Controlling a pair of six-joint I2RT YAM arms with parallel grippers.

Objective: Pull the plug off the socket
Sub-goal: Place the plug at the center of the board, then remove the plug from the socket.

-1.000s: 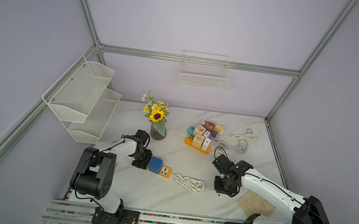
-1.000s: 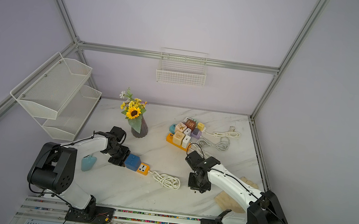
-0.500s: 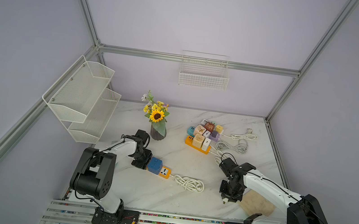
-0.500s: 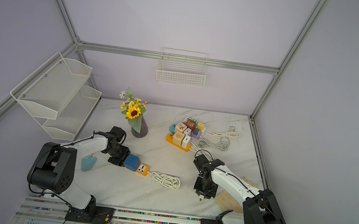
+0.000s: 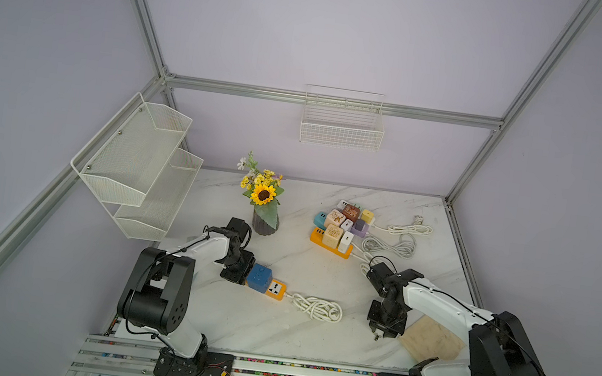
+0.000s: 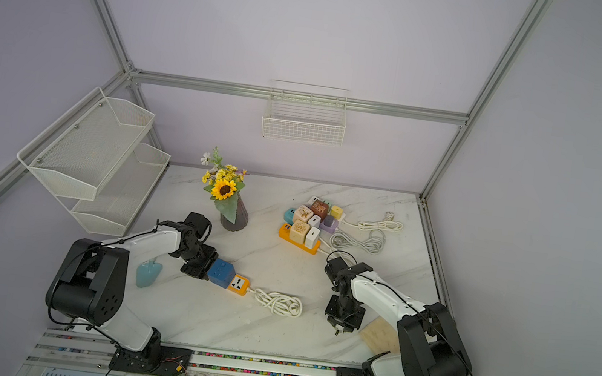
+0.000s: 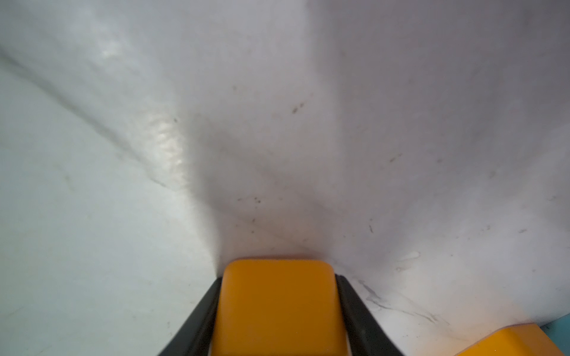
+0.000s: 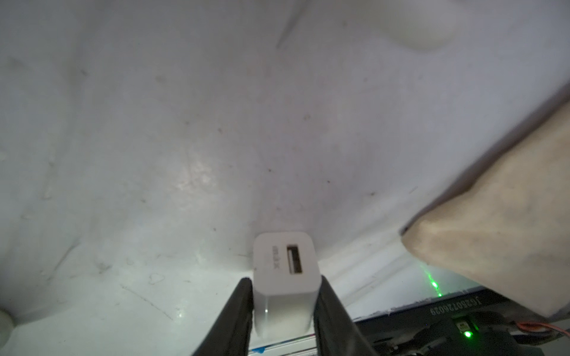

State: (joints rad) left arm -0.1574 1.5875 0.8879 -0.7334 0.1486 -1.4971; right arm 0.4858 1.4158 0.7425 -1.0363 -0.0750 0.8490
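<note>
Two grips in both top views: left gripper (image 5: 239, 272) clamps the orange socket strip (image 5: 275, 289); right gripper (image 5: 384, 328), well apart, hangs low beside the beige cloth (image 5: 429, 342). Left wrist: strip's end pinched. Right wrist: white plug (image 8: 285, 277) grasped near the table (image 8: 154, 123); a slack hold would likely drop it.

White marbled tabletop (image 5: 272, 335). On it: flower vase (image 5: 265, 223); cluster of power strips (image 5: 341, 228); loose white cable coils (image 5: 394, 245); orange power strip (image 5: 275, 288), its cord bundled (image 5: 317, 307); beige cloth (image 5: 429, 340); teal object (image 6: 148, 273).
</note>
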